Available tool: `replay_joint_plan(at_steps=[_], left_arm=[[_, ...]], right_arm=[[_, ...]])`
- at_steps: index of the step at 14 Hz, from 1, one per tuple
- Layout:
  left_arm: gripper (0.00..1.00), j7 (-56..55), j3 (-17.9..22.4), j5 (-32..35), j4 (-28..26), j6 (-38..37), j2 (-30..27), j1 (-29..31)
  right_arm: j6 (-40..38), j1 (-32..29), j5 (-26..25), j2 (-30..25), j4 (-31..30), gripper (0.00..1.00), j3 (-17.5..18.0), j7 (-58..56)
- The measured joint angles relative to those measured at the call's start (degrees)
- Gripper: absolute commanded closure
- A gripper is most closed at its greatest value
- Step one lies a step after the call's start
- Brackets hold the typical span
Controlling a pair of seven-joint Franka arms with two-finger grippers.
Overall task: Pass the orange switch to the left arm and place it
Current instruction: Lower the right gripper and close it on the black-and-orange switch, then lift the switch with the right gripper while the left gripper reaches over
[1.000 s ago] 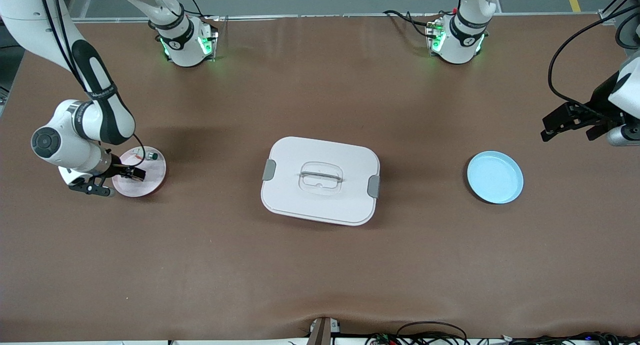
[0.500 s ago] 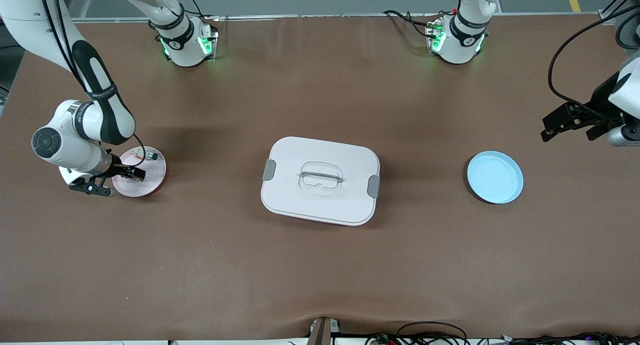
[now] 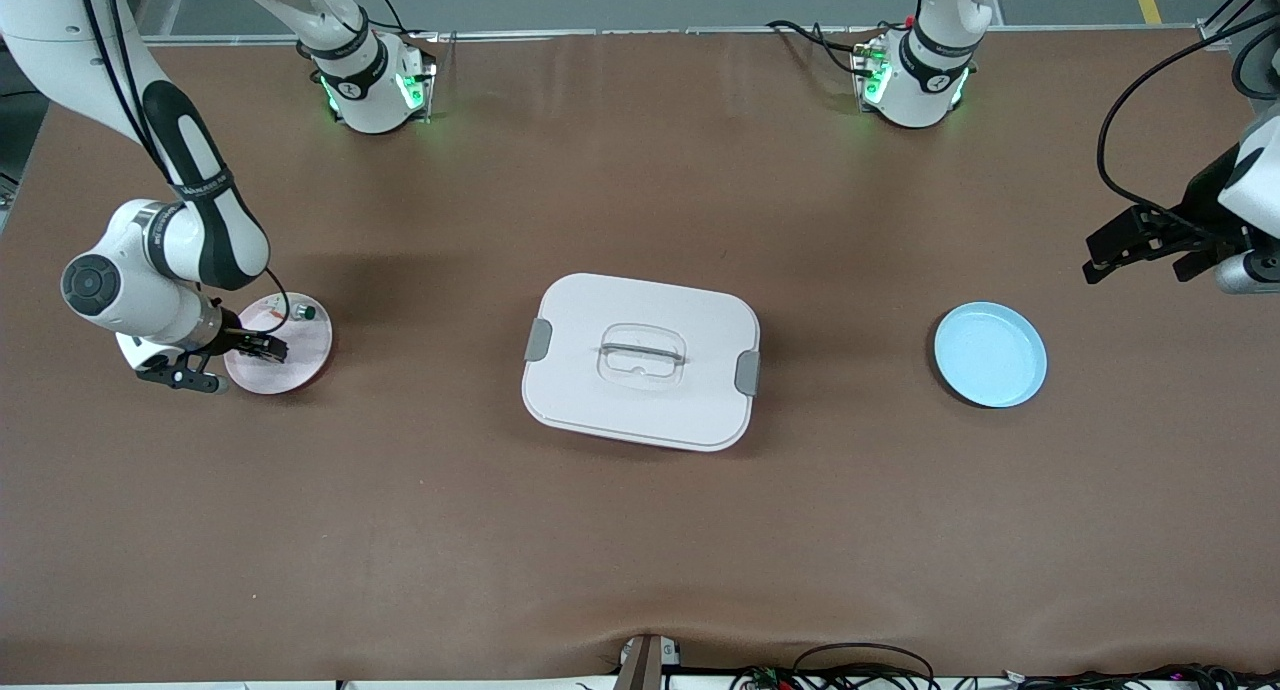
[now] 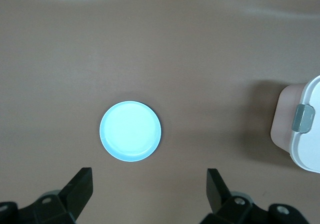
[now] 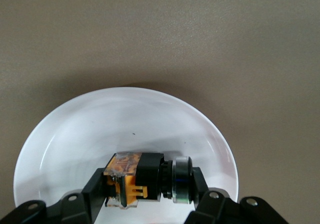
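My right gripper [image 5: 145, 189] clamps the orange switch [image 5: 145, 179] low over the pink plate [image 3: 300, 365], which sits toward the right arm's end of the table from the box [image 3: 640, 360]. The switch has a green-tipped end. My left gripper [image 4: 150, 194] waits wide open and empty above the blue plate [image 4: 130, 131], ready for a handover clear of the box.

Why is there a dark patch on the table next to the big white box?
Front view: the box blocks overhead light, leaving a soft shadow on the table around its edges. Left wrist view: the same shadow lies beside the box, toward the blue plate.
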Motion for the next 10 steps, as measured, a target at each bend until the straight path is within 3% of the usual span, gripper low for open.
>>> replay_joint_plan(at_steps=[4, 10], left_arm=[[0.00, 0.0, 0.0, 0.0, 0.0, 0.0, 0.0, 0.0], [0.00, 0.0, 0.0, 0.0, 0.0, 0.0, 0.0, -0.1]], right_arm=[[-0.3, -0.1, 0.0, 0.0, 0.1, 1.00, 0.0, 1.4], [-7.8, -0.1, 0.0, 0.0, 3.2, 1.00, 0.1, 3.8]])
